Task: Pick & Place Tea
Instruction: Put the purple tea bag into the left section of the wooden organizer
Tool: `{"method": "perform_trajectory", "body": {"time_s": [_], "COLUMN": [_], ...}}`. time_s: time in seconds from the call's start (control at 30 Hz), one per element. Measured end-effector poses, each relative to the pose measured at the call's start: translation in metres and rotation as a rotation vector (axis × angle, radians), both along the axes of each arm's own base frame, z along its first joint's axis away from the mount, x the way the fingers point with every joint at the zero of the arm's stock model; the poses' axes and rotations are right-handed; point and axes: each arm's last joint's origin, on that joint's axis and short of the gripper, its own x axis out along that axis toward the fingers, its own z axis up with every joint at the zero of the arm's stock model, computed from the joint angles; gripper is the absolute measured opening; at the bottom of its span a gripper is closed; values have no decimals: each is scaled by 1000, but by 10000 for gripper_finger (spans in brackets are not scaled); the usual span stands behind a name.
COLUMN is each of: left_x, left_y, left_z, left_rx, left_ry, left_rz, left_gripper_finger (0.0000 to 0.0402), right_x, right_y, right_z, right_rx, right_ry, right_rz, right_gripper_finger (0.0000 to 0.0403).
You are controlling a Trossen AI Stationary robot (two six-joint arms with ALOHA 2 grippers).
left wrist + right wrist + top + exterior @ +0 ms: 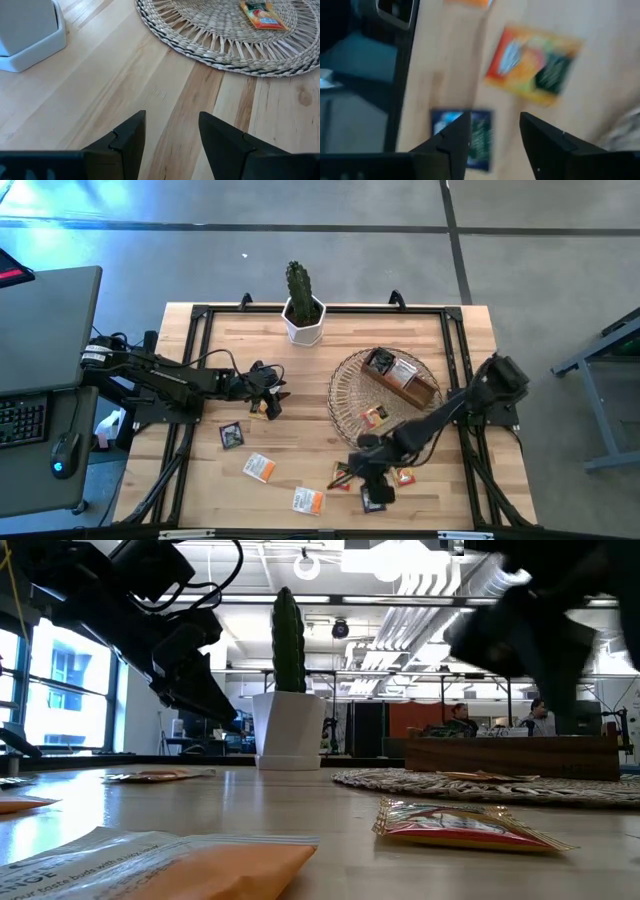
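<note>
Tea sachets lie flat on the wooden table: a black one [232,435], two white-and-orange ones [259,468] [307,500], a yellow-red one [405,476] and a black one [375,498]. Another yellow-red sachet [375,417] lies on the wicker tray [345,385]. My left gripper [172,117] is open over bare wood to the left of the tray [225,45], with an orange sachet [265,410] just beside it. My right gripper [495,120] is open above the near-edge sachets, with a black one [480,137] and a yellow-red one [535,65] below it.
A brown wooden box [400,378] stands on the far part of the tray. A potted cactus [302,308] stands at the far edge. A black frame rail [195,370] borders the table. A keyboard and mouse sit on a desk [40,420] to the left.
</note>
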Motion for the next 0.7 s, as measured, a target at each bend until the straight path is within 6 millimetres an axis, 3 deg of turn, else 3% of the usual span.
{"method": "perform_trajectory", "body": {"time_s": [0.13, 0.33, 0.47, 0.7], "left_x": [0, 2, 2, -7], "left_y": [0, -1, -4, -5], "left_z": [1, 4, 21, 51], "left_rx": [-1, 11, 21, -62], "left_ry": [-8, 23, 176, 486], "left_rz": [0, -55, -161, -195], "left_gripper_finger": [182, 182, 182, 182], "right_x": [-6, -15, -17, -18], "right_y": [18, 35, 36, 36], "right_z": [-20, -41, -51, -54], "right_rx": [12, -113, -191, -254], "right_ry": [86, 95, 106, 86], "right_rz": [-7, 3, -9, -7], "right_gripper_finger": [188, 195, 195, 182]}}
